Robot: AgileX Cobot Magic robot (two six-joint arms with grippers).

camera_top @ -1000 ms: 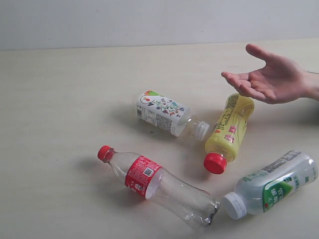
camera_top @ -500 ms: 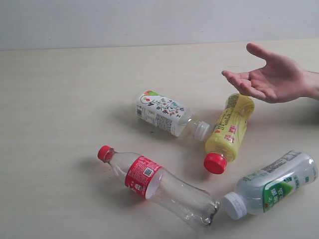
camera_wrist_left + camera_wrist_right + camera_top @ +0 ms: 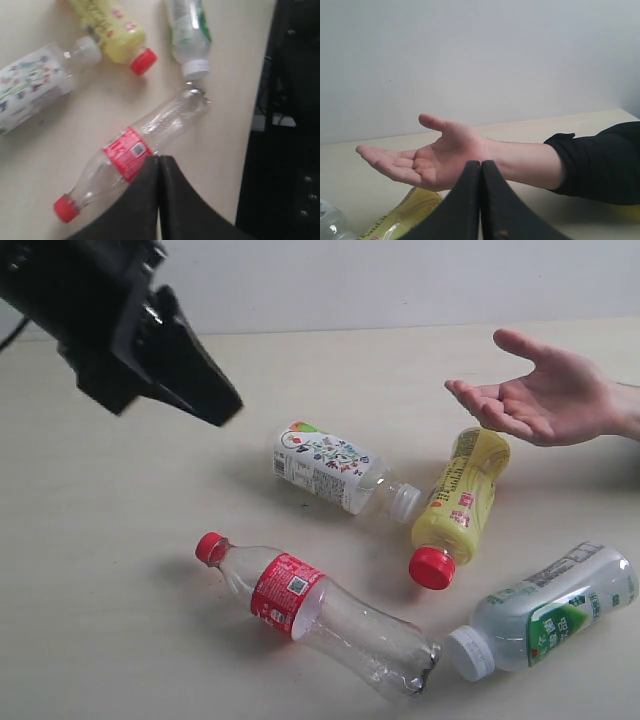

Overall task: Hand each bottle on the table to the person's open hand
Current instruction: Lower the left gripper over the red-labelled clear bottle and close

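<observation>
Four bottles on the table (image 3: 120,540), all lying on their sides, none picked up; clear bottle with red cap and red label (image 3: 300,600) nearest the front, cap to the left in the exterior view, crumpled base just beside the white cap of the green-white label bottle (image 3: 550,615), contact not clear; green-white one sits at front right; yellow bottle (image 3: 462,502) in the middle right, red cap toward the front, far end passing under the person's open hand (image 3: 545,395); short clear bottle with the illustrated label (image 3: 325,468) in the centre, neck end just beside the yellow bottle's side.

Person's hand palm up, fingers spread, empty, held in the air at the right, black sleeve (image 3: 600,165) behind the wrist.

Left gripper (image 3: 230,412) in the air at upper left of the exterior view, jaws pressed together, nothing between them, well apart from every bottle; left wrist view looks down on the red-label bottle past the closed tips.

Right gripper (image 3: 481,164) seen only in the right wrist view; jaws pressed together, holding nothing, tips pointing at the open hand, not touching it.
</observation>
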